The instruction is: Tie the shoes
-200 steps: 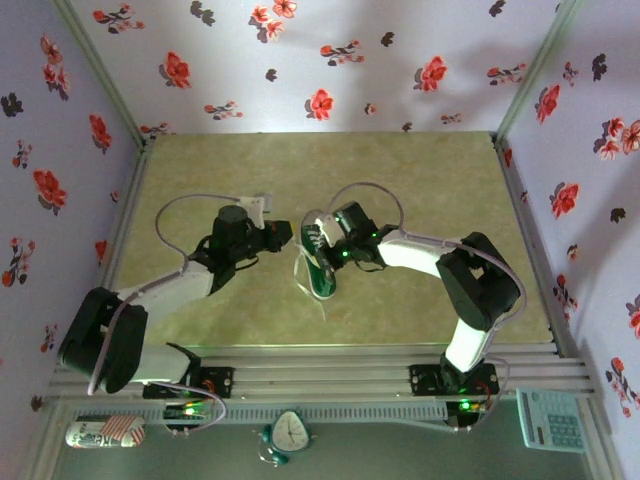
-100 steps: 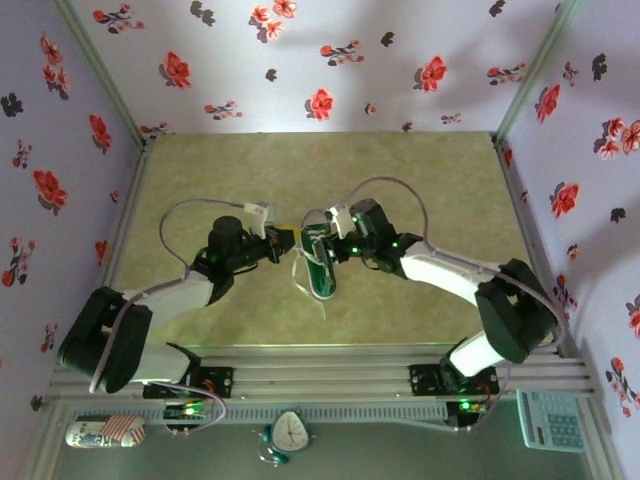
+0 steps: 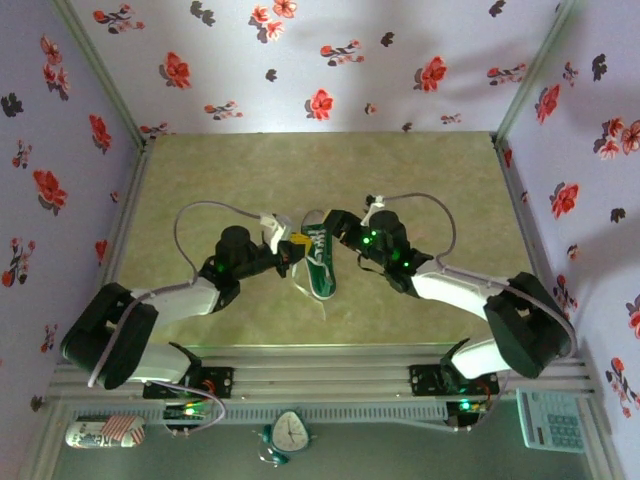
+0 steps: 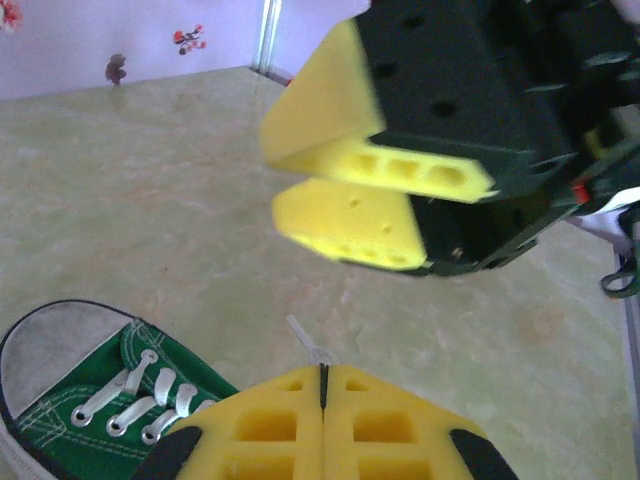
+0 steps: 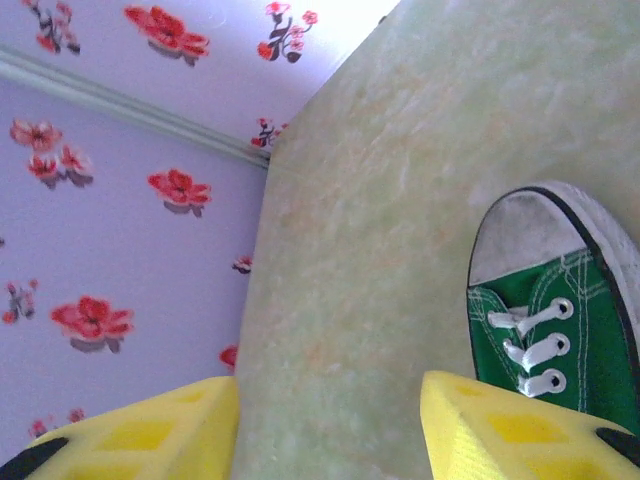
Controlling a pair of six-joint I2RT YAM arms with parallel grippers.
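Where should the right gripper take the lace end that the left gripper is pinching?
Probably the short white lace tip sticking out past the shut left gripper. It is thin and tilted toward the sneaker, so bring the open right gripper in from the opposite side, straddling the tip.

Sneaker [image 4: 60, 410] runs off the lower edge, heel hidden behind the left gripper [image 4: 323, 380]; the right gripper [image 4: 290, 182] looms blurred.

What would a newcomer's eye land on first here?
The green sneaker at the centre of the table. The left gripper is shut on a white lace tip; the right gripper stands open near the toe. Red-flowered walls surround everything.
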